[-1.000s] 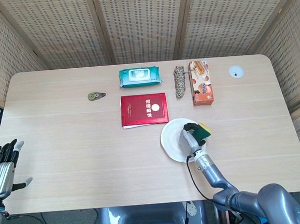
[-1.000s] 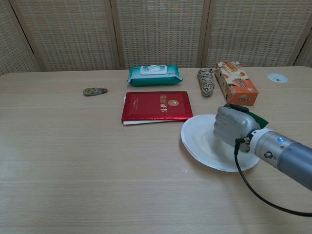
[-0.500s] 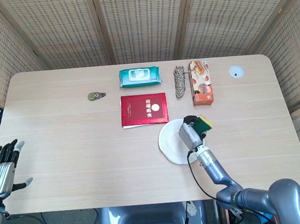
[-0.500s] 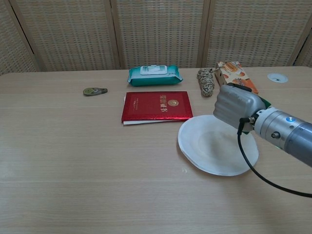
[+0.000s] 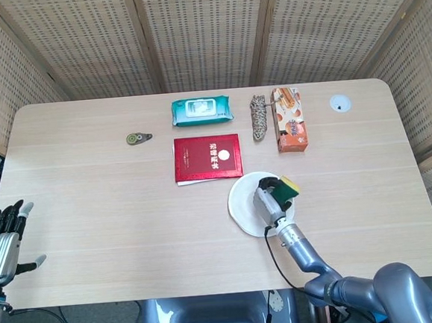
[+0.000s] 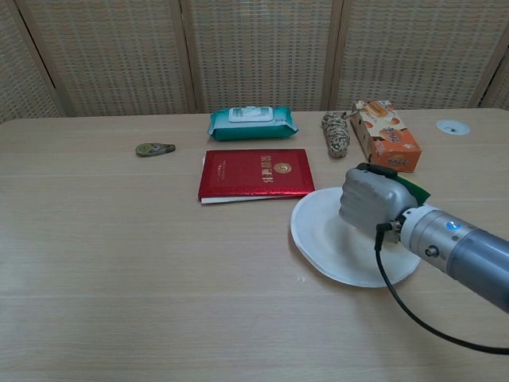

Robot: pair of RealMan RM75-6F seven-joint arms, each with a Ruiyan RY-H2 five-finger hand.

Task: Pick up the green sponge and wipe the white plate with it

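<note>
Our left robot hand [image 5: 4,242] hangs off the light wooden worktop's [image 5: 115,207] left edge, fingers apart, holding nothing. Red rectangular booklet [image 6: 256,173] sits mid-worktop. Just right of it, our right robot hand [image 6: 368,200] grips the green-and-yellow sponge [image 5: 285,188], pressing it on the round white plate [image 6: 322,243].

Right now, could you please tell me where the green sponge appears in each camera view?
Head view: sponge right of centre, held by the right hand over the plate.
Chest view: sponge peeks out behind that hand, right side.
Shared landmark: red book just beyond the plate.
</note>
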